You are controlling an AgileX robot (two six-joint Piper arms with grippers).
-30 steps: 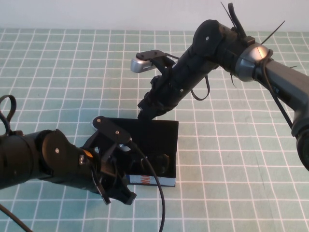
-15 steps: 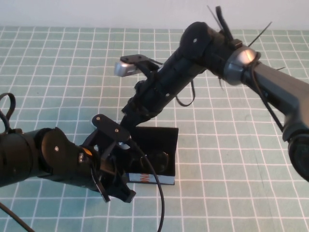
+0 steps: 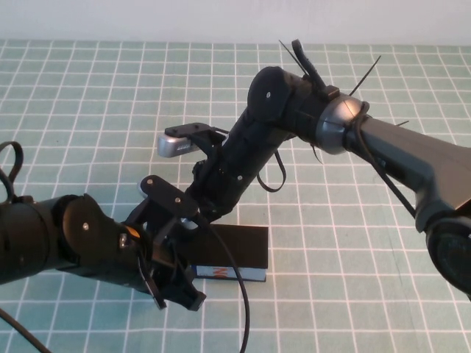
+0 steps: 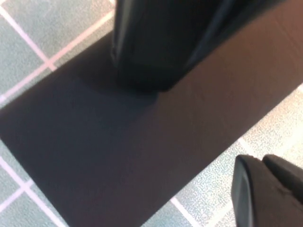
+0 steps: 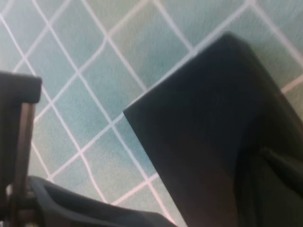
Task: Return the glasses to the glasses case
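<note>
The glasses case [image 3: 239, 244] lies in the middle of the table with its black lid down. Its light-blue printed side [image 3: 237, 273] faces me. The glasses are hidden. My right gripper [image 3: 204, 212] reaches down from the far right and rests on the left part of the lid; it shows as a dark block [image 4: 147, 52] in the left wrist view. My left gripper [image 3: 180, 292] is shut and empty, low over the table by the case's near-left corner. The lid fills only part of the left wrist view [image 4: 142, 142] and the right wrist view [image 5: 203, 142].
The table is covered by a green cloth with a white grid [image 3: 353, 220]. My left arm [image 3: 66, 243] lies across the near left. The right arm [image 3: 383, 147] crosses from the right edge. A wall bounds the table at the back.
My right arm has swung left and down towards me, and the lid has come down with it. The open black interior no longer shows. My left arm has hardly moved.
</note>
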